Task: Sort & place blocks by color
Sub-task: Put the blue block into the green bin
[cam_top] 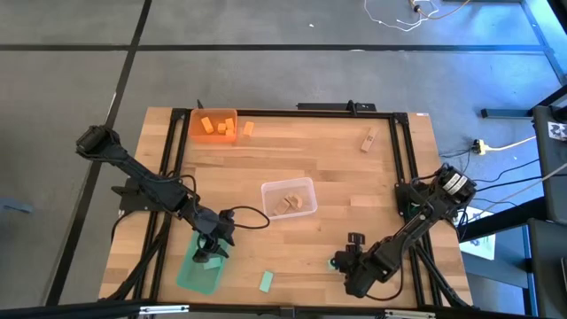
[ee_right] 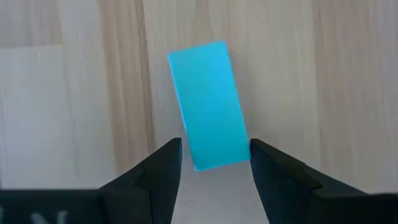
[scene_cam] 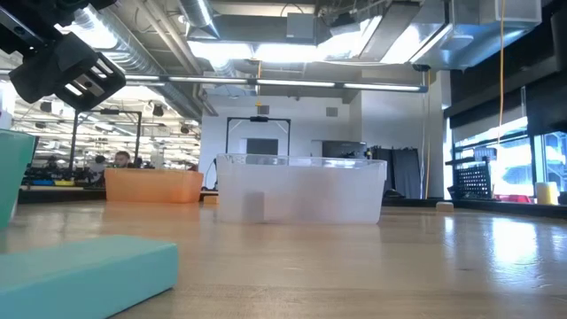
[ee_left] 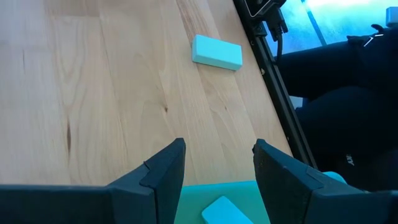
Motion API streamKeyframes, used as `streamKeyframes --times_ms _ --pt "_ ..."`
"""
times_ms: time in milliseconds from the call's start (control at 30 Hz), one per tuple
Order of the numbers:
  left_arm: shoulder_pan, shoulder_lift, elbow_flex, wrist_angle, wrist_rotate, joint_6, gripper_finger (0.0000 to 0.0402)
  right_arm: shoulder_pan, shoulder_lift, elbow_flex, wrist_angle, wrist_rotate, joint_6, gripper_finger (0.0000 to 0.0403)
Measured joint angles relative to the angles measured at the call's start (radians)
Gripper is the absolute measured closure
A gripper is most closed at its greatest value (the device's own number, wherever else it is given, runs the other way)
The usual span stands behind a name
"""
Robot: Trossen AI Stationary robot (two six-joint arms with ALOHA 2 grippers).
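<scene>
1. The left pincer (cam_top: 211, 251) hangs over the green bin (cam_top: 200, 271) near the front left of the tabletop (cam_top: 337, 168), its jaws spread and holding nothing.
2. In the left wrist view a mint green block (ee_left: 224, 211) lies inside that bin just below the spread fingers (ee_left: 163, 171); another mint block (ee_left: 216, 52) lies flat on the bare wood beyond the bin, near the tabletop's front edge.
3. From above, that loose mint block (cam_top: 266, 281) sits between the green bin and the right arm.
4. The right pincer (cam_top: 341, 262) is low at the front right of the tabletop, jaws spread. A mint green block (ee_right: 208, 102) lies on the wood directly ahead of it, slightly tilted, its near end reaching in between the two fingers (ee_right: 158, 171) — whether they touch it I cannot tell.
5. The clear bin (cam_top: 289, 197) stands near the middle of the tabletop with tan wood blocks (cam_top: 287, 205) inside.
6. The orange bin (cam_top: 213, 126) stands at the back left holding orange blocks (cam_top: 211, 127); one orange block (cam_top: 249, 129) lies on the wood just beside it.
7. A single tan block (cam_top: 367, 139) lies well apart at the back right.
8. At table height, the clear bin (scene_cam: 301, 188) is in the centre, the orange bin (scene_cam: 152, 184) farther back to its left, and a mint block (scene_cam: 80, 276) looms close in the foreground.
</scene>
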Motion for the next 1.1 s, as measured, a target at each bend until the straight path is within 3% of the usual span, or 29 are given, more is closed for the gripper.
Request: streamKeyframes --times_ms 300,500,933,1100 --pt "0.000 0.000 0.000 0.000 0.000 0.000 0.0224 0.001 -0.012 -0.093 0.139 0.024 0.017 0.0214" --pt "0.000 0.000 0.000 -0.002 0.000 0.000 0.0224 0.001 -0.008 -0.095 0.153 0.056 0.089 0.0214" --pt "0.000 0.000 0.000 -0.005 0.000 0.000 0.0224 0.001 -0.004 -0.095 0.164 0.093 0.083 0.0214" --pt "0.000 0.000 0.000 -0.005 0.000 -0.001 0.0224 0.001 -0.004 -0.096 0.163 0.098 0.083 0.0240"
